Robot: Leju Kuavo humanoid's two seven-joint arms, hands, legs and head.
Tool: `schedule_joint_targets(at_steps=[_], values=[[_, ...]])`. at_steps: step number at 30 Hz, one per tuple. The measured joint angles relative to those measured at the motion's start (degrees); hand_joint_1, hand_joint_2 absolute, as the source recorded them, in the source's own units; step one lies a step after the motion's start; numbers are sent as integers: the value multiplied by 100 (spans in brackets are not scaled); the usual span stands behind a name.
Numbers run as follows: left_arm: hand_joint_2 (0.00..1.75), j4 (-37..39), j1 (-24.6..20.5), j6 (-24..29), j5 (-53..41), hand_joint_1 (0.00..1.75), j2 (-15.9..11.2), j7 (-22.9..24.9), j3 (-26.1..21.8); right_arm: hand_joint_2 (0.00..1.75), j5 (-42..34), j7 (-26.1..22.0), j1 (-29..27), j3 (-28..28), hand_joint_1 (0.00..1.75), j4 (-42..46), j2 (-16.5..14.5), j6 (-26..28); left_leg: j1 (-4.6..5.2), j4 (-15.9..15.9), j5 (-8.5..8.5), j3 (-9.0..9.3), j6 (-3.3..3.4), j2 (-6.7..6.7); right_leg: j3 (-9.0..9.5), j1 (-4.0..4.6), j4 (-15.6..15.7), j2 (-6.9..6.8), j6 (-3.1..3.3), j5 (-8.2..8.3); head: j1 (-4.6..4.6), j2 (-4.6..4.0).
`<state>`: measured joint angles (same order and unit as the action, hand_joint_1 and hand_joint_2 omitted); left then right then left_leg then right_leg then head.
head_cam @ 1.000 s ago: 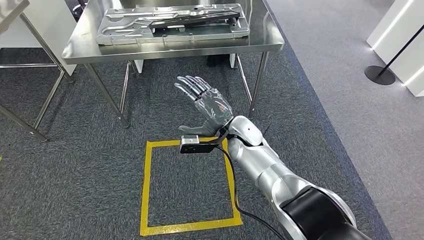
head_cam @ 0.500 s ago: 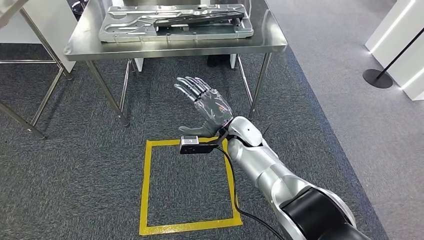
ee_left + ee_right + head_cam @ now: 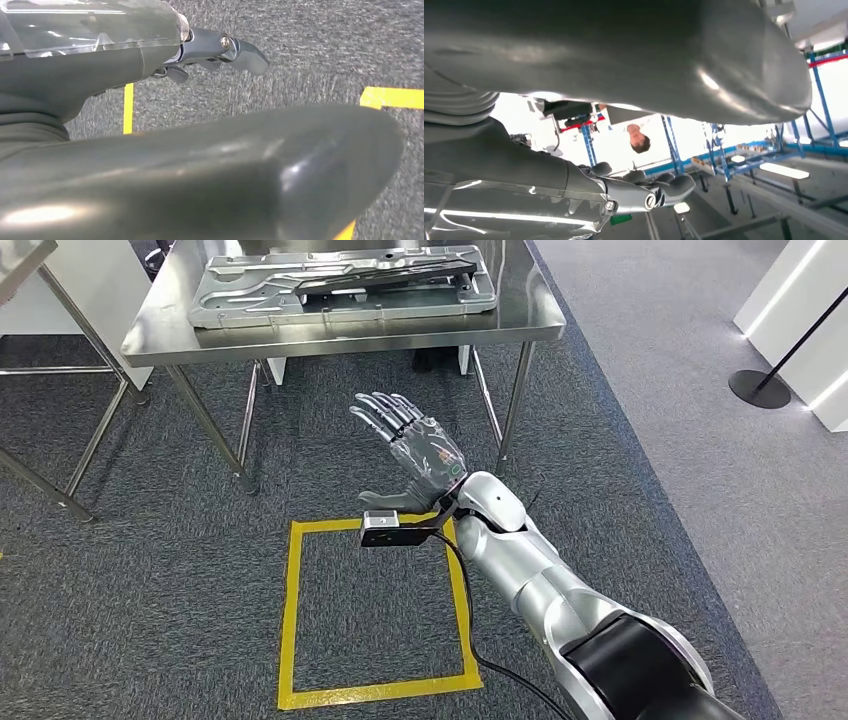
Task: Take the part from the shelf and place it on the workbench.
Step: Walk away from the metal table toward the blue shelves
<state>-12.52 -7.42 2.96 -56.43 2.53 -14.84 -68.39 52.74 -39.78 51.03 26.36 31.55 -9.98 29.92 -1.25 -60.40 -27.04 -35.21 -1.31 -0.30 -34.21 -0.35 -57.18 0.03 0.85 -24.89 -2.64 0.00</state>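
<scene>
**Part on worktop, right robot hand empty**

Part (image 3: 345, 285) lies flat on the steel worktop (image 3: 520, 320), inside its edges. Right robot hand (image 3: 415, 445) is released, fingers spread, palm down, held over the carpet in front of the worktop, well apart from it and holding nothing. Left robot hand (image 3: 220, 50) hangs over the carpet, fingers look loosely curled; can't tell its state. Placement looks done. If retracting: keep the arm clear of the worktop edge, don't nudge the part.
</scene>
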Motion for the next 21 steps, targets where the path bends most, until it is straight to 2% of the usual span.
schedule_joint_targets(at_steps=[1, 3, 4, 5, 6, 8, 9, 10, 13, 15, 16, 18, 19, 20, 21], values=[[0, 0, 0, 0, -1, 0, -2, 0, 0, 0, 0, 0, 1, 0, 0, 2, -4, -1, -6, -281, -166, -122, -7, 1, 18, -5, 27, -5, 26, 13, 0, 0], [0, 0, 6, -1, -2, 0, -2, 0, 0, 0, 1, 0, -15, 0, 0, 1, -6, -3, -5, -1059, -520, -479, -24, 2, 18, 19, 29, -6, 52, 13, 0, 0], [0, 0, 12, -1, -2, 0, -3, 0, 0, 0, 0, 0, -31, 0, 0, 1, -6, -4, -5, -1335, -596, -613, -30, 2, 17, 32, 23, -5, 57, 9, 0, 0], [0, 0, 15, -1, -2, 0, -4, 1, 0, 0, 0, 0, -44, 0, 0, 0, -5, -4, -5, -1411, -565, -654, -31, 2, 16, 42, 15, -3, 60, 3, 0, 0], [0, 0, 17, -1, -2, 0, -7, 1, 0, 0, 0, 0, -50, 0, 0, -1, -5, -4, -5, -1245, -424, -577, -25, 3, 19, 48, 4, 0, 59, -4, 0, 0], [0, 0, 11, -1, -1, 0, -10, 1, 0, 0, 1, 0, -45, 0, 0, 1, -6, -4, -1, -469, -50, -195, 4, 9, 25, 57, -33, 7, 36, -34, 0, 0], [0, 0, 7, -1, -1, 0, -10, 1, 0, 0, 1, 0, -40, 0, 0, 1, -5, -4, 8, -126, 71, -28, 30, 8, 18, 68, -61, 12, 15, -52, 0, 0], [0, 0, 5, -1, -2, 0, -10, 1, 0, 0, 1, 0, -37, 0, 0, 2, -5, -3, 18, 87, 123, 74, 54, 7, 8, 77, -81, 15, -10, -62, 1, 0], [0, 0, 8, -1, -2, 0, -8, 2, 0, 0, 3, 0, -32, 0, 0, 2, -4, -2, 34, 178, 136, 99, 137, -4, -13, 76, -96, 17, -89, -69, 0, 0], [0, 0, 6, -1, -2, 0, -4, 1, 0, 0, 2, 0, -18, 0, 0, 3, -3, -1, 18, 208, 162, 104, 199, -1, -88, 60, -272, 15, -160, -204, 2, 0], [0, 0, 3, -1, -2, 0, -3, 1, 0, 0, 1, 0, -13, 0, 0, 3, -3, 0, 7, 220, 171, 106, 221, 3, -203, 46, -528, 14, -195, -357, 1, 0], [0, 0, 3, -1, -2, 0, -6, 0, 0, 0, 1, 0, -25, 0, 0, 1, -1, -1, 7, 220, 173, 100, 240, 8, -566, 16, -1299, 10, -250, -714, 2, 0], [0, 0, 4, -1, -2, 0, -6, 0, 0, 0, 1, 0, -41, 0, 0, -2, 1, -1, 7, 219, 172, 98, 242, 9, -724, 2, -1616, 9, -266, -811, 2, 0], [0, 0, 6, -1, -2, 0, -6, 1, 0, 0, 0, 0, -55, 0, 0, -4, 3, -2, 7, 218, 171, 98, 242, 8, -795, -8, -1741, 8, -271, -798, 2, 0], [0, 0, 7, -1, -2, 0, -5, 1, 0, 44, 1, 0, -61, 0, 0, -5, 5, -2, 7, 217, 170, 101, 240, 6, -752, -15, -1628, 7, -265, -677, 2, 0]])
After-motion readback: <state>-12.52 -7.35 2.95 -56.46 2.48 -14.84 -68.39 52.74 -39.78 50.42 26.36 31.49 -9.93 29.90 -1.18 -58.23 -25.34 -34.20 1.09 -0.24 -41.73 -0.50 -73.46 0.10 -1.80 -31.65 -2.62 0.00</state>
